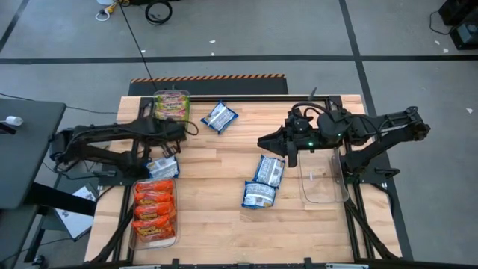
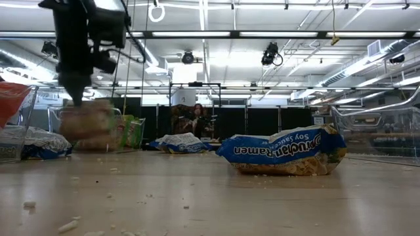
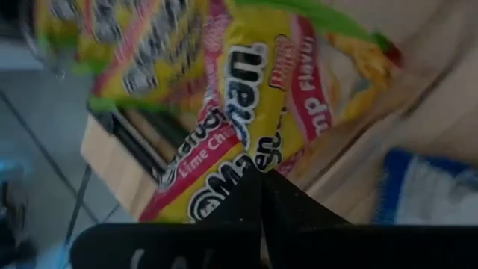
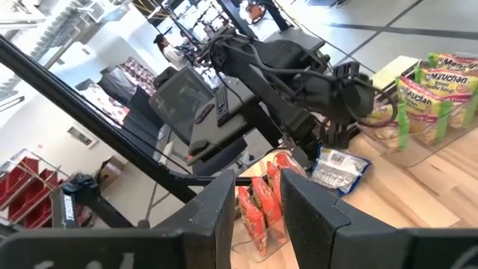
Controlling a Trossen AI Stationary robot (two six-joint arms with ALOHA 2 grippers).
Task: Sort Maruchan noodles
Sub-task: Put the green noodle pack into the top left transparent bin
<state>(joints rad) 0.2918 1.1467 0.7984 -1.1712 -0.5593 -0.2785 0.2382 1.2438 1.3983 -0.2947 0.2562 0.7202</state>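
Both arms are matte black, jointed and angular, with looping black cables; the right arm (image 1: 351,128) shows what looks like a small green light.

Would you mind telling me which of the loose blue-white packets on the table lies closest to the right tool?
The upper packet of the touching pair, just below the right tool. Its partner lies farther down, and the third sits apart near the green bin.

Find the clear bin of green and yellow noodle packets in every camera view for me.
High view: clear bin at the table's far edge, left of middle.
Low view: left of centre, behind the left tool.
Left wrist view: bin walls not made out.
Right wrist view: at the right edge.
Shared landmark: the left tool, shut on a yellow packet near the bin.
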